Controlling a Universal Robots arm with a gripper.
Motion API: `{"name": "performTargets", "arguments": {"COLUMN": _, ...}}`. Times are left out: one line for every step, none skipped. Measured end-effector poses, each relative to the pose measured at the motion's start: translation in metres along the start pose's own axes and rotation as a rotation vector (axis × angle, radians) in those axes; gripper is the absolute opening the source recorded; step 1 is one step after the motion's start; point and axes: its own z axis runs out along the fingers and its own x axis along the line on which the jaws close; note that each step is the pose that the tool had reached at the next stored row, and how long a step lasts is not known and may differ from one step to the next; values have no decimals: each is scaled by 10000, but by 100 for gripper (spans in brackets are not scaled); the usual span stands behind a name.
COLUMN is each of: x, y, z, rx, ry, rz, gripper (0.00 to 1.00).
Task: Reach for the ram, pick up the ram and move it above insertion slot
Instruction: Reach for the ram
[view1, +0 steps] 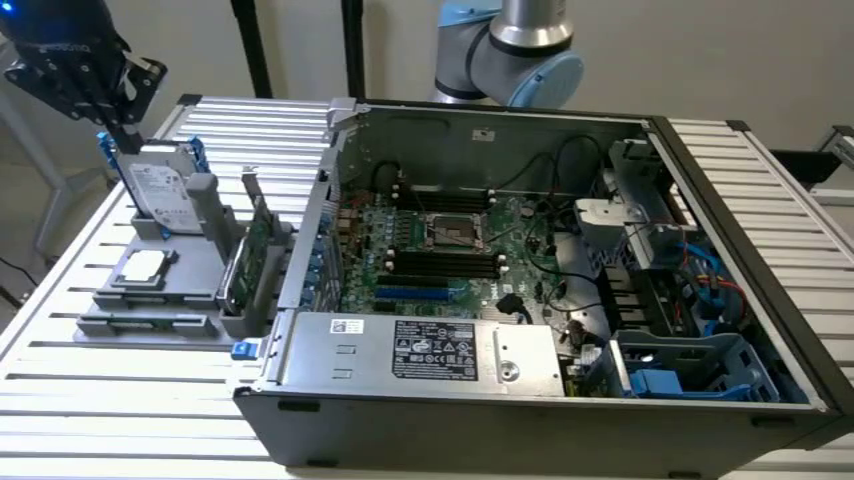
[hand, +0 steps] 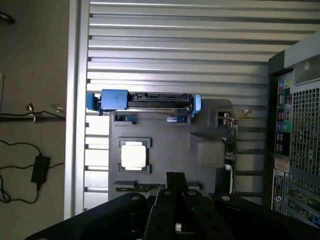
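Closed with its tips together and nothing between them, the gripper (view1: 128, 138) hangs over the far corner of the gray holder (view1: 187, 288), at the exterior view's left, just above the upright hard drive (view1: 163, 190) with its blue rails. The ram (view1: 140, 321) stands on edge along the holder's near edge, well apart from the gripper, with the processor chip (view1: 144, 266) between it and the drive. A wider green card (view1: 251, 250) stands on edge at the holder's side nearest the open computer case (view1: 400, 440). Inside the case, the long black slots (view1: 447, 265) on the motherboard (view1: 514, 225) are uncovered. Holder and case rest on a slatted metal table (view1: 107, 400).
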Motion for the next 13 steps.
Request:
{"name": "performTargets", "arguments": {"x": 1, "y": -45, "z": -3, "rx": -1, "ry": -1, "rz": -1, "gripper": 11}}
{"name": "performTargets", "arguments": {"x": 2, "y": -90, "z": -6, "rx": -1, "ry": -1, "rz": -2, "gripper": 11}}
{"name": "performTargets", "arguments": {"x": 4, "y": -135, "z": -10, "rx": 0, "ry": 0, "rz": -1, "gripper": 11}}
{"name": "performTargets", "arguments": {"x": 5, "y": -180, "z": -14, "rx": 0, "ry": 0, "rz": 0, "gripper": 11}}
{"name": "performTargets", "arguments": {"x": 6, "y": -225, "z": -17, "rx": 0, "ry": 0, "rz": 0, "gripper": 11}}
{"name": "performTargets", "arguments": {"x": 7, "y": -270, "z": -19, "rx": -1, "ry": -2, "rz": 0, "gripper": 11}}
{"name": "performTargets", "arguments": {"x": 8, "y": -315, "z": -22, "rx": 0, "ry": -1, "rz": -2, "gripper": 11}}
{"name": "performTargets", "arguments": {"x": 9, "y": -360, "z": -24, "rx": 0, "ry": 0, "rz": 0, "gripper": 11}}
{"name": "performTargets", "arguments": {"x": 10, "y": -409, "z": -24, "rx": 0, "ry": -1, "rz": 0, "gripper": 11}}
{"name": "performTargets", "arguments": {"x": 11, "y": -454, "z": -23, "rx": 0, "ry": -1, "rz": 0, "gripper": 11}}
{"name": "performTargets", "arguments": {"x": 11, "y": -500, "z": -22, "rx": 0, "ry": -1, "rz": -1, "gripper": 11}}
{"name": "performTargets", "arguments": {"x": 12, "y": -546, "z": -20, "rx": 0, "ry": 0, "rz": -1, "gripper": 11}}
{"name": "performTargets", "arguments": {"x": 13, "y": -590, "z": -17, "rx": 0, "ry": -1, "rz": 0, "gripper": 11}}
